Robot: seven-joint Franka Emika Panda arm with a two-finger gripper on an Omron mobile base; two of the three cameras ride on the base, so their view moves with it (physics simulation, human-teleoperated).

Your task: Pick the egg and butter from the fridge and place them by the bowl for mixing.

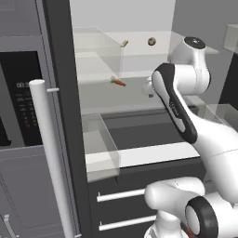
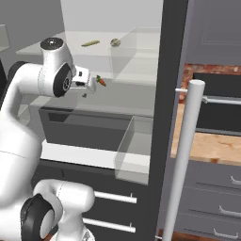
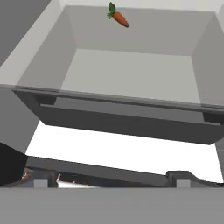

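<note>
The fridge [image 1: 60, 93] stands open, the egg [image 1: 151, 42] and butter [image 1: 124, 43] untouched on its far upper shelf; the gripper [image 2: 85, 84] hangs wide and empty below them, near the carrot [image 1: 119, 82]. This looks like the reach for the first pick; the hand must rise to that shelf and close on one item.

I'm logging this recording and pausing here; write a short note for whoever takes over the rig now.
Gripper: fingers open, holding nothing, raised in front of the open fridge at middle-shelf height.
Egg: on the upper fridge shelf, towards the right in the left base view.
Butter: on the same shelf, left of the egg, apart from it.
A carrot lies on the shelf below; leave it.
Done: fridge door is open.
Left: pick up the egg and butter and set them by the bowl. I can't tell where the bowl is.
</note>
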